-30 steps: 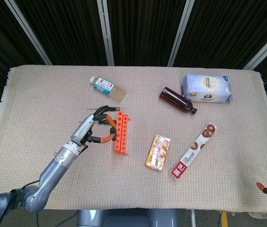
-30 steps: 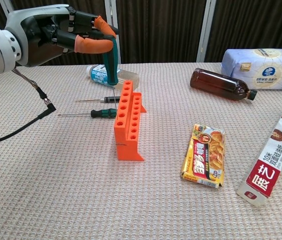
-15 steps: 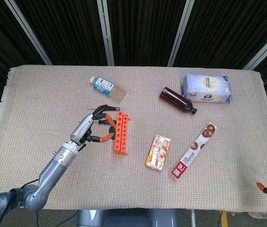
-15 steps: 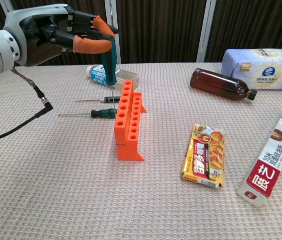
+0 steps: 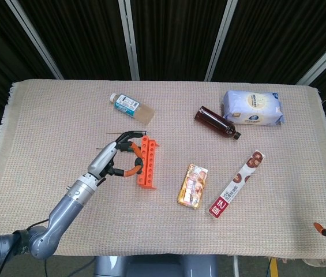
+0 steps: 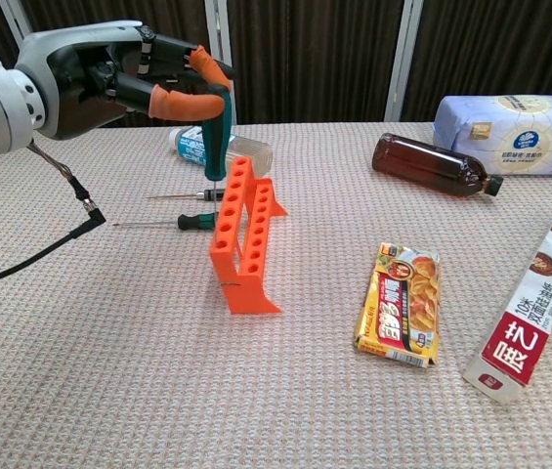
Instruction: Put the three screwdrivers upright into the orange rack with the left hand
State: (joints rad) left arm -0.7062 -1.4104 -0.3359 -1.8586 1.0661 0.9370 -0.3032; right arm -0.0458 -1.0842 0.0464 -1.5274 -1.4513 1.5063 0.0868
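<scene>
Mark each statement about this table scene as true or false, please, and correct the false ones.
1. The left hand holds a teal-handled screwdriver above the orange rack. True.
2. All three screwdrivers already stand in the rack. False: two screwdrivers lie flat on the cloth beside it.
3. The brown bottle lies on its side. True.
4. The rack sits flat. False: it is tipped, one end raised.
5. The snack packet touches the rack. False: they are apart.
</scene>
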